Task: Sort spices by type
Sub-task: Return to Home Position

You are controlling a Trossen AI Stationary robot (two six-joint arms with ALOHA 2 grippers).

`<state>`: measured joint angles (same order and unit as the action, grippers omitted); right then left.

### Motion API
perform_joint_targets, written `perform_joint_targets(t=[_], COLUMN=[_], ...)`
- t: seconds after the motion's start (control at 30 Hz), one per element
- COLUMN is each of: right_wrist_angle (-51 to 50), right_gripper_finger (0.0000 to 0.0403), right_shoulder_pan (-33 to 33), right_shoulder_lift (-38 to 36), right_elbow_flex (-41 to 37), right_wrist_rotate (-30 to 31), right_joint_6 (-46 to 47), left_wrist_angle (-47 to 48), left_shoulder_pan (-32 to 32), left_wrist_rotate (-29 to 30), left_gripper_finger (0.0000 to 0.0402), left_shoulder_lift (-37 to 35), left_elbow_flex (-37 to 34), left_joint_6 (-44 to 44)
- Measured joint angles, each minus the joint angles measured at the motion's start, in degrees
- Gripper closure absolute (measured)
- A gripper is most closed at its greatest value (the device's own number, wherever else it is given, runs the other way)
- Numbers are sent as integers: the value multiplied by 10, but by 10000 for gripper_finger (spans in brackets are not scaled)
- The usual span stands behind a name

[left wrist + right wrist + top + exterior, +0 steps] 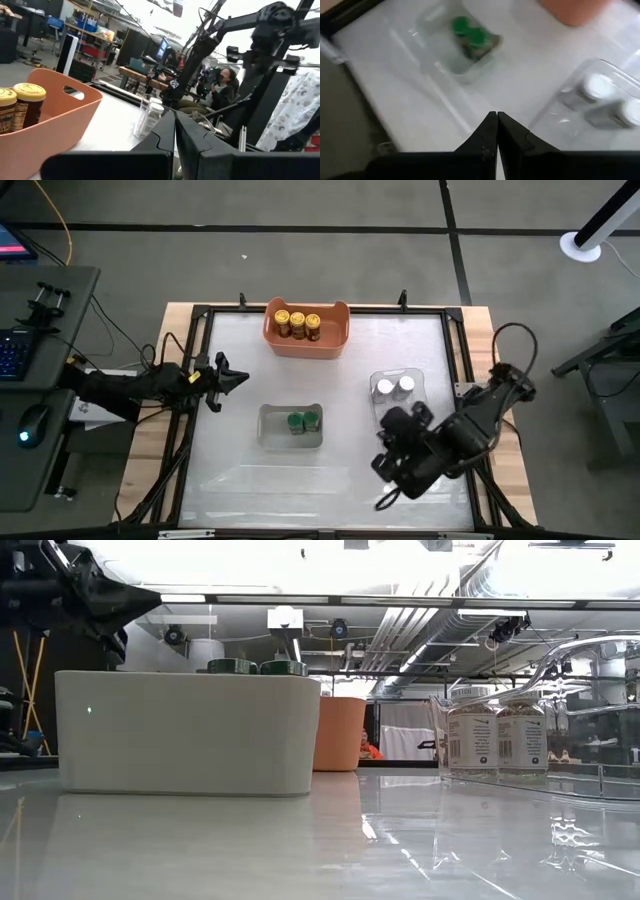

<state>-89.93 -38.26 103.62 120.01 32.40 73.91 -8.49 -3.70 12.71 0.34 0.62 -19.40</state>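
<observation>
No brand or writing could be read on any jar. The 3 yellow-lidded jars [297, 323] stood in a row inside the orange tub [305, 350] at the far edge of the tabletop [250, 480]. The left wrist view caught only 2 of them, 1 cut by the frame's edge, and the pale print on their dark labels was too small to make out. The 2 green-lidded jars [302, 421] sat side by side in the gray bin [290, 443] near the middle of the tabletop. In the low view the bin's wall hid their bodies and labels, leaving only the lids above the rim. The 2 white-lidded jars [395, 387] stood close together in the clear bin [419, 380], to the right of the gray bin. In the low view their pale labels showed fine lines of print and a barcode-like block, none legible. The left gripper [175, 127] hung over the tabletop's left edge, pointing inward, its jaws together and holding nothing. The right gripper [496, 120] hovered above the near right part of the tabletop, beside the clear bin, its jaws likewise closed and empty. A seated person [225, 85] showed in the room beyond.
</observation>
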Motion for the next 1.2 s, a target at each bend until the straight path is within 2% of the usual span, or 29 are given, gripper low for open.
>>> perform_joint_targets(t=[0.13, 0.27, 0.33, 0.53, 0.7, 0.83, 0.97, 1.2], right_wrist_angle=[23, 138, 221, 489, 692, 760, 814, 881], right_gripper_finger=[402, 402, 402, 402, 403, 403, 403, 403], right_shoulder_pan=[-5, 9, 16, 33, 86, 150, 212, 325], right_shoulder_lift=[-87, -234, -323, -593, -761, -866, -943, -998], right_elbow_flex=[-154, -340, -444, -747, -934, -1032, -1082, -1132], right_wrist_rotate=[23, 73, 90, 86, 53, 0, -52, -171], right_joint_6=[41, 17, -19, -165, -315, -373, -430, -485], left_wrist_angle=[0, 0, 0, 1, 1, 1, 1, 1], left_shoulder_pan=[-1, -1, -1, -1, -1, -1, -1, -1], left_wrist_rotate=[0, 0, 0, 0, 0, 0, 0, 0], left_gripper_finger=[399, 399, 399, 399, 399, 399, 399, 399], left_shoulder_lift=[0, 0, 0, 0, 0, 0, 0, 0], left_elbow_flex=[0, 0, 0, 0, 0, 0, 0, 0], left_joint_6=[0, 0, 0, 0, 0, 0, 0, 0])
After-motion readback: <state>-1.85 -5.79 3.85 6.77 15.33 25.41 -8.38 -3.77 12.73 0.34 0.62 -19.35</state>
